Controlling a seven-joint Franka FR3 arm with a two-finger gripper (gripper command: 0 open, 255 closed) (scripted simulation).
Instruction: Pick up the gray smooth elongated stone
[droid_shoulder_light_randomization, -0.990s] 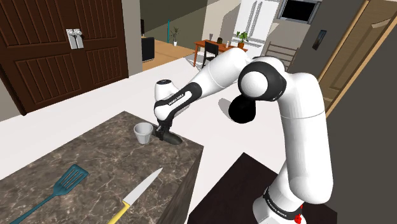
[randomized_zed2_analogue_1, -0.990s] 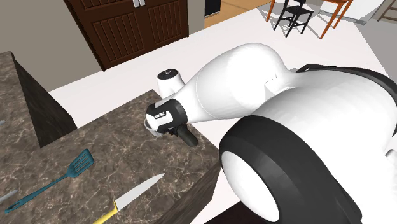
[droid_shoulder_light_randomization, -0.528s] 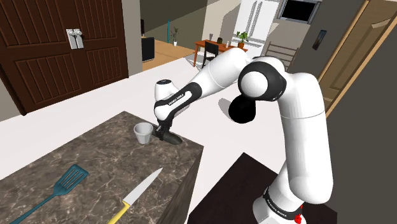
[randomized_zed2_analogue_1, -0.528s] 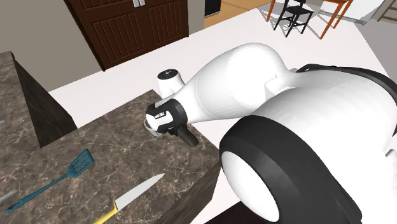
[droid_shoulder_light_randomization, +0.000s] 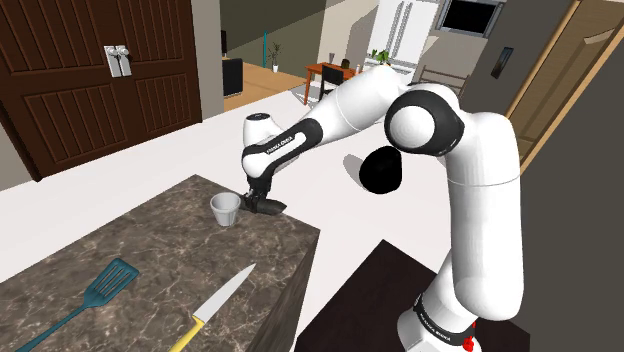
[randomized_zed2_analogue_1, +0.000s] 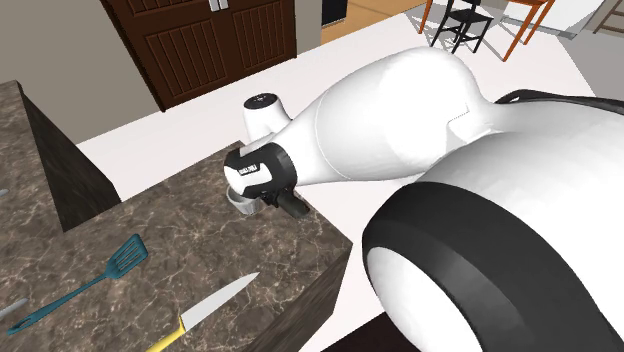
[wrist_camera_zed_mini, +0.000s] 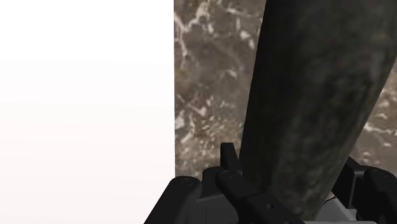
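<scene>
A dark grey, smooth, elongated stone (droid_shoulder_light_randomization: 271, 206) hangs just above the marble counter (droid_shoulder_light_randomization: 150, 245) near its far corner, clasped by my gripper (droid_shoulder_light_randomization: 263, 198). In the second exterior view the stone (randomized_zed2_analogue_1: 293, 208) sticks out below the black hand by the counter's edge. Seen from the wrist, the stone (wrist_camera_zed_mini: 318, 95) runs lengthwise between my two black fingers (wrist_camera_zed_mini: 236, 183), which press on its sides, with the counter (wrist_camera_zed_mini: 210, 76) and its edge beneath. My gripper (wrist_camera_zed_mini: 296, 181) is shut on the stone.
A small white cup (droid_shoulder_light_randomization: 226, 208) stands right beside the stone on the shoulder view's left. Nearer the front lie a yellow-handled knife (droid_shoulder_light_randomization: 222, 298) and a teal spatula (droid_shoulder_light_randomization: 95, 292). The counter drops off to white floor past the stone.
The hand has risen a little, and the stone has come up off the counter with it. The arm's elbow sits higher than before.
</scene>
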